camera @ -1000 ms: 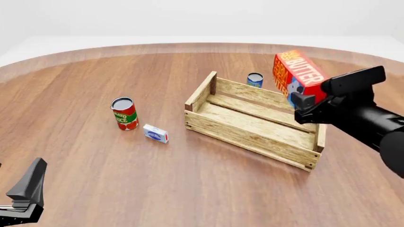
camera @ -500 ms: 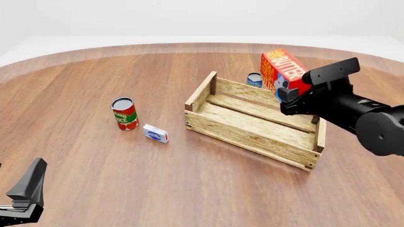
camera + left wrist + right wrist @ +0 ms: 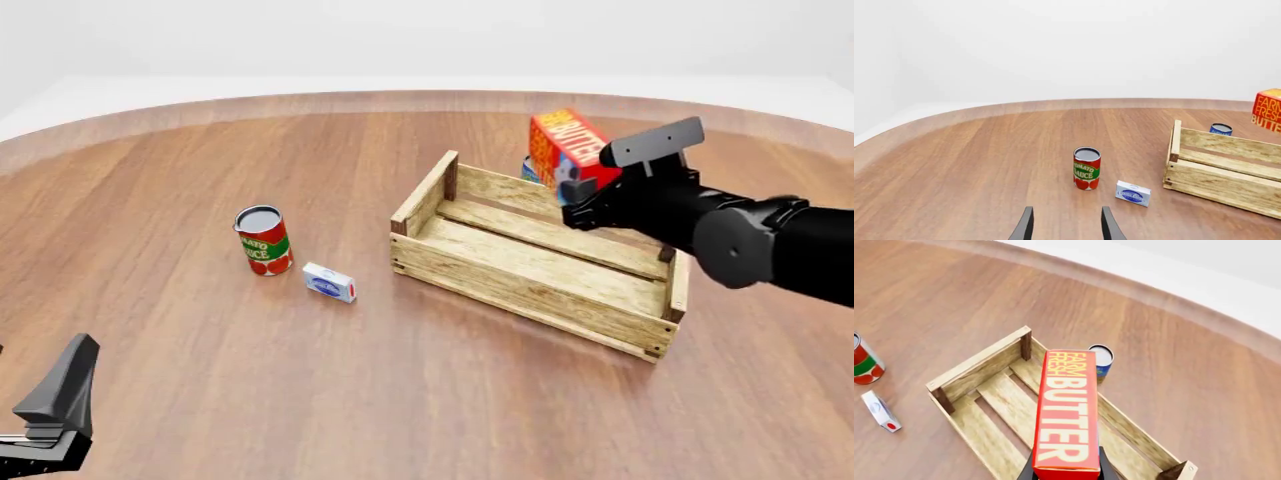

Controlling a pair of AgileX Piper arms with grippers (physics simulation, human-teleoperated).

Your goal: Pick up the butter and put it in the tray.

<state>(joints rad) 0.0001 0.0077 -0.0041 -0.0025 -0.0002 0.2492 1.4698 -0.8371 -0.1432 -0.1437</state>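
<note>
The butter (image 3: pixel 567 143) is a red-and-orange carton. My right gripper (image 3: pixel 577 192) is shut on it and holds it in the air, tilted, above the far side of the tray (image 3: pixel 514 291). In the right wrist view the butter (image 3: pixel 1066 410) lies along the fingers, over the tray's slatted floor (image 3: pixel 1007 405). My left gripper (image 3: pixel 54 415) is open and empty at the near left, far from both. In the left wrist view its gripper (image 3: pixel 1066 229) is open, with the tray (image 3: pixel 1221 181) and a corner of the butter (image 3: pixel 1267 107) far off.
A tomato sauce can (image 3: pixel 264 240) stands left of the tray, with a small white-and-blue box (image 3: pixel 328 283) beside it. A blue can (image 3: pixel 1102 360) stands just behind the tray's far wall. The round wooden table's edge (image 3: pixel 267 103) curves along the back.
My right gripper has carried the butter leftward from beyond the tray's right end to above its far side. The left arm has not moved.
</note>
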